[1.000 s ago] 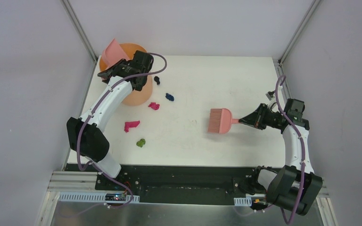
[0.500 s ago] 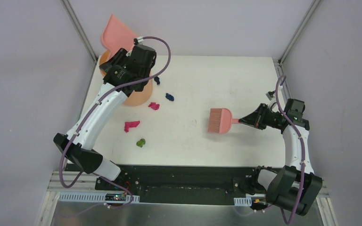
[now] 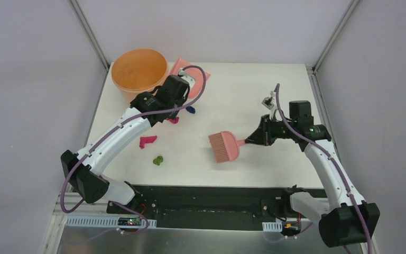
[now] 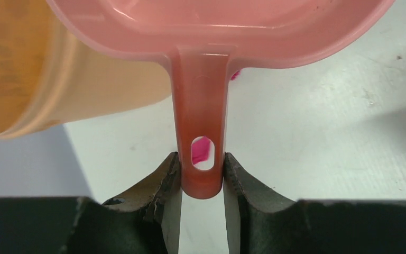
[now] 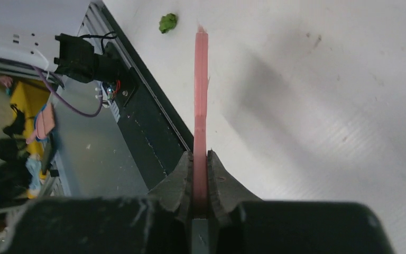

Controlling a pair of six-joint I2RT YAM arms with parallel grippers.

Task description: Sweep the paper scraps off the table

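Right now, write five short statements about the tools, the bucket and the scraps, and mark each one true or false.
1. The left jaws are shut on the dustpan handle. True.
2. The orange bucket lies tipped on its side. False: it stands upright with its opening facing up.
3. The right jaws are clamped on the brush. True.
4. The green scrap sits inside the dustpan. False: it lies on the bare table near the front edge.
5. The brush is touching the magenta scrap. False: they are apart, with bare table between them.
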